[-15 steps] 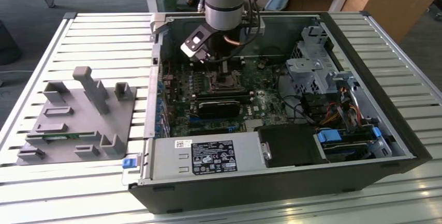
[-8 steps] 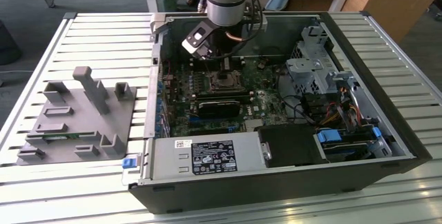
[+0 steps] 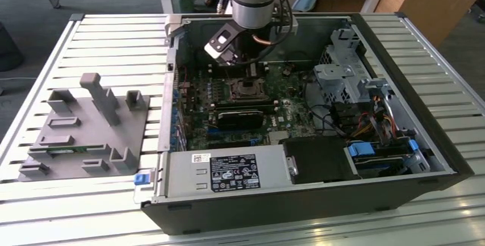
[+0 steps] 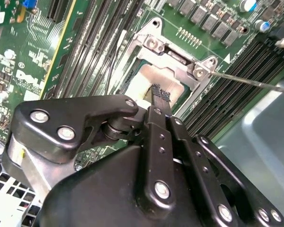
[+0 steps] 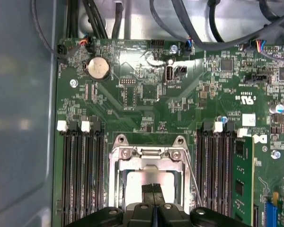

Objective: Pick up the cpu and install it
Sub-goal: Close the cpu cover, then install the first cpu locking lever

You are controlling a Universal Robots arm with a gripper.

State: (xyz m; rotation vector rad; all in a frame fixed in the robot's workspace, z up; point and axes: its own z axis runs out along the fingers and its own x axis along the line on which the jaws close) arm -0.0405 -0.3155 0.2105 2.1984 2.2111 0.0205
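The pincer [image 5: 154, 188] is hovering with fingers [image 5: 147, 191] pressed together, gripping nothing, directly over the socket frame [image 5: 149, 158]; the cpu [image 5: 135, 182] is seemingly lying just beneath its tips inside that frame. Any contact is needing to be gentle, centred, and clear of the thin lever [image 5: 193, 179] alongside

"DELL" on the green motherboard; label [image 3: 233, 173] on power supply [image 3: 179, 169] (print unreadable).

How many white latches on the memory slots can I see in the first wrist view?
4. Two white latches end the slot bank beside the grey case wall; two more end the bank holding the green memory stick. Others may be hidden.
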